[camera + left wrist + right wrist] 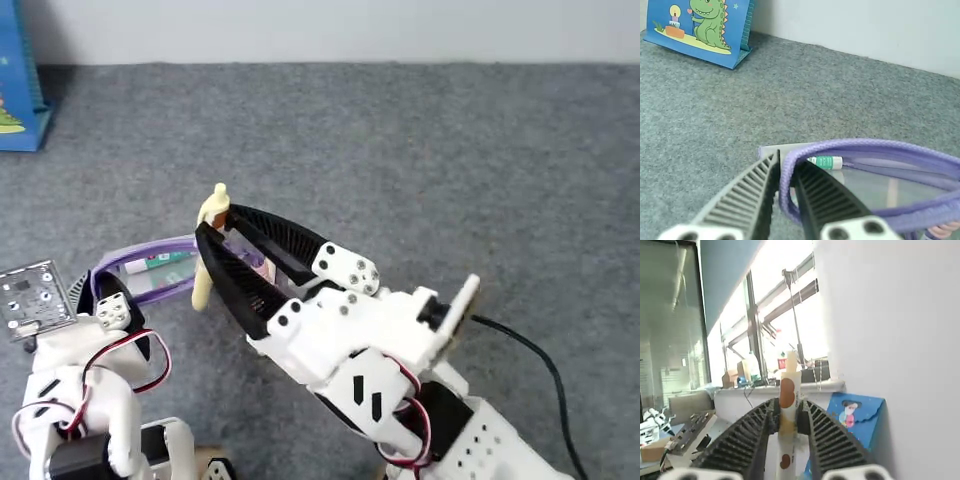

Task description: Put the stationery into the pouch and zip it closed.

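Purple pouch (green-labelled item inside)

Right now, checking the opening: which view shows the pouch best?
Left wrist view: the pouch rim sits close, pinched in the left jaws. The high view shows part from above; the right wrist view faces the pen.

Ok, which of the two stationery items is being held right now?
The cream pen with orange spots, pinched between the right arm's fingers. The green-and-white one lies inside the purple-edged pouch, with no fingers on it.
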`<state>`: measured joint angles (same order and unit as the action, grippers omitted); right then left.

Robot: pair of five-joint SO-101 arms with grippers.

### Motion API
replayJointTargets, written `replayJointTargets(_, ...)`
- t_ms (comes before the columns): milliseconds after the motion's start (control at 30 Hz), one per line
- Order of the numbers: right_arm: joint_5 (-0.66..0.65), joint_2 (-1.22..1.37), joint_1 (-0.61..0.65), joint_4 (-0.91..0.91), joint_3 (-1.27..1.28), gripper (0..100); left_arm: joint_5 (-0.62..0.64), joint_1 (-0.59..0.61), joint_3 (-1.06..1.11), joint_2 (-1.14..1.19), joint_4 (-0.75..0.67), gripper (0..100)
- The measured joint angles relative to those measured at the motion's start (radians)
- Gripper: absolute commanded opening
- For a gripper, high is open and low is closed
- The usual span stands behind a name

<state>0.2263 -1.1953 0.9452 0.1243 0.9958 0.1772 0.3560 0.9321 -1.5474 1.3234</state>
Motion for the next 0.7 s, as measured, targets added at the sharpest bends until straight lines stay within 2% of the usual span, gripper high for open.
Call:
replayJointTargets(167, -0.003, 0.031, -0.038, 0.132, 0.023, 0.7, 0.0, 0.0, 0.0, 0.0, 0.0, 1)
replayJointTargets(400, -0.003, 0.236, -0.121, 0.319, 0.025, 0.7, 0.0, 0.0, 0.0, 0.0, 0.0, 1)
replayJointTargets(700, -0.003, 0.43, -0.12, 0.505, 0.121, 0.7, 0.0, 0.0, 0.0, 0.0, 0.0, 1)
